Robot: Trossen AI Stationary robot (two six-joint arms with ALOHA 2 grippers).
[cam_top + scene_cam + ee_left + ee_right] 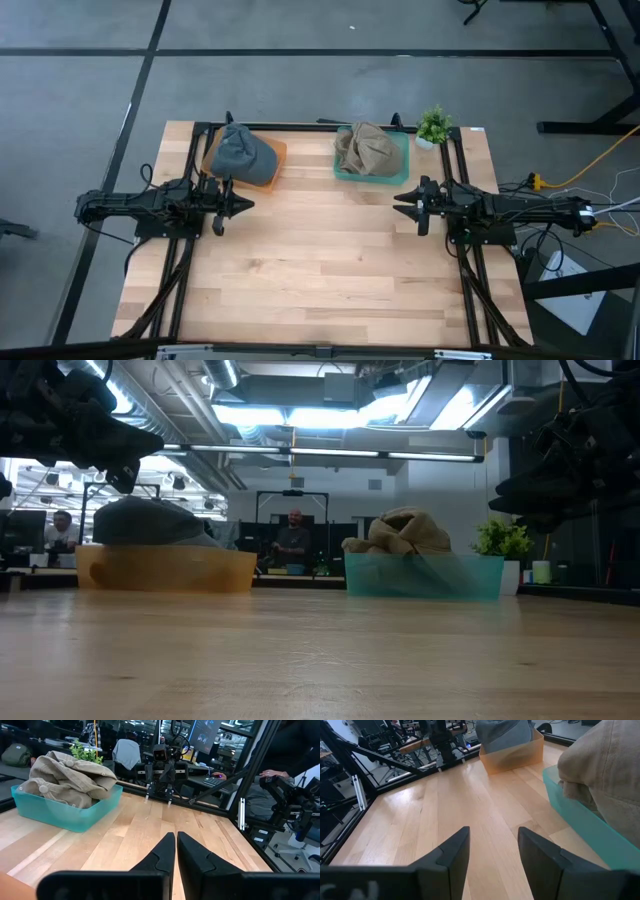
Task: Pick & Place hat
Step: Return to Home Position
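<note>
- Two caps, both already binned. Crumpled gray fabric cap sits in the translucent orange plastic bin, on the far left part of the light wooden table.
- Wrinkled tan-brown fabric cap fills the translucent teal-green plastic bin, right of the orange one, with a strip of bare table between the bins.
- Small green potted plant in a white pot stands just beside the teal bin, near the far right corner.
- Left pincer is held off the table on the left, just in front of the orange bin. Tips point toward centre, fingers clenched together on nothing.
- Right pincer mirrors it on the right, in front of the teal bin. Fingers are spread, released, gripping nothing.
- The pincers face each other across the table middle, well apart, neither touching a bin.
- Room beyond, low view: one person shows in the gap between the bins, another person at far left.
</note>
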